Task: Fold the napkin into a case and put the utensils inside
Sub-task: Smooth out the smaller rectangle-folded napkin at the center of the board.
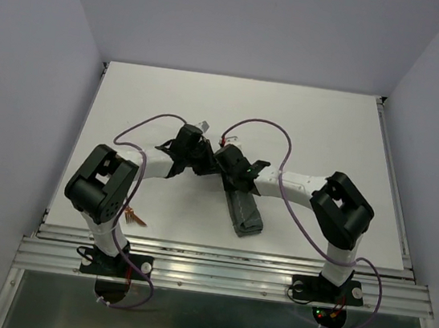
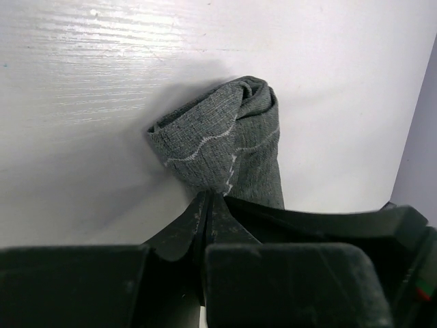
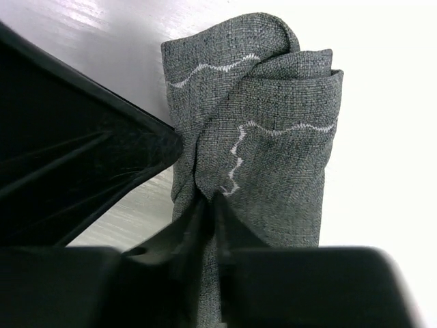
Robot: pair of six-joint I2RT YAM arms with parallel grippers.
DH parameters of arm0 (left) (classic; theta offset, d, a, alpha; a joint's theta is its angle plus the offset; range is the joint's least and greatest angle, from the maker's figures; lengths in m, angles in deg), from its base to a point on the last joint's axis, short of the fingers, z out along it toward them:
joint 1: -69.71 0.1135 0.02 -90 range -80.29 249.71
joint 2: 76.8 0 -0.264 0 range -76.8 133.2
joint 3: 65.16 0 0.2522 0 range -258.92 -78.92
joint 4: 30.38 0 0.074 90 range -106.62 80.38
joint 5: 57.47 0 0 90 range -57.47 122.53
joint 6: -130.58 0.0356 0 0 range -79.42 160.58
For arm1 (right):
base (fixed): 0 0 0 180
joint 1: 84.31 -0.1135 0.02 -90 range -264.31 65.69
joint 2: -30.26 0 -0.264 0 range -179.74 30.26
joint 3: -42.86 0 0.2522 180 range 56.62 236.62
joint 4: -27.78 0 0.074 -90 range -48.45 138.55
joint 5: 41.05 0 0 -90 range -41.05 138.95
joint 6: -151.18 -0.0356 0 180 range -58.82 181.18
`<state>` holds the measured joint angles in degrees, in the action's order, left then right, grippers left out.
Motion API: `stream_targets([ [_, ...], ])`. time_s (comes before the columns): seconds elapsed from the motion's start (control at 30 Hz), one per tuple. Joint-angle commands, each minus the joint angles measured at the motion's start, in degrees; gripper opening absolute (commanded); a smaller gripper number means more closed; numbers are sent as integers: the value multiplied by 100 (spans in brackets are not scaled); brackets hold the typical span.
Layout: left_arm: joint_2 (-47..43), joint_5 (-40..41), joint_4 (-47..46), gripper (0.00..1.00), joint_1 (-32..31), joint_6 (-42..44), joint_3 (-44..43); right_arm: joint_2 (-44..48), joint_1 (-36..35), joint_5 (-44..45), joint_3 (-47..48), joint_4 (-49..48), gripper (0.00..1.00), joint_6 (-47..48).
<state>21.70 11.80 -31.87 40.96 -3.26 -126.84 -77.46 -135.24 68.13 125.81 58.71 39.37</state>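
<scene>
Both pairs of jaws are pinching narrowly on cloth: the left gripper (image 2: 208, 199) and right gripper (image 3: 210, 201) are working side by side at the far end of the folded napkin (image 3: 273, 137), bunching it into a rolled lump. The strip is lying mid-table (image 1: 329, 130), the utensils (image 1: 135, 219) well apart by the left arm's base. Either arm tugging or letting go unevenly is risking the folds springing open, spoiling the case.
</scene>
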Motion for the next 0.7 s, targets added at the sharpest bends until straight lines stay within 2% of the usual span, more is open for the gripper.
stream_targets([
  [0.0,-472,219,284,6,28,287,-235,312,14,-37,60,-267,27,18],
  [0.07,-498,227,303,6,54,332,-288,532,14,-37,77,-275,38,-8],
  [0.27,-43,210,303,6,80,384,-560,955,513,-380,42,-389,41,-394],
  [0.4,310,113,320,3,124,455,-841,858,936,-599,77,-381,22,-737],
  [0.6,451,96,373,3,168,525,-982,410,1244,-1144,253,-355,10,-949],
  [0.67,451,87,364,3,168,525,-991,305,1244,-1197,297,-355,9,-931],
])
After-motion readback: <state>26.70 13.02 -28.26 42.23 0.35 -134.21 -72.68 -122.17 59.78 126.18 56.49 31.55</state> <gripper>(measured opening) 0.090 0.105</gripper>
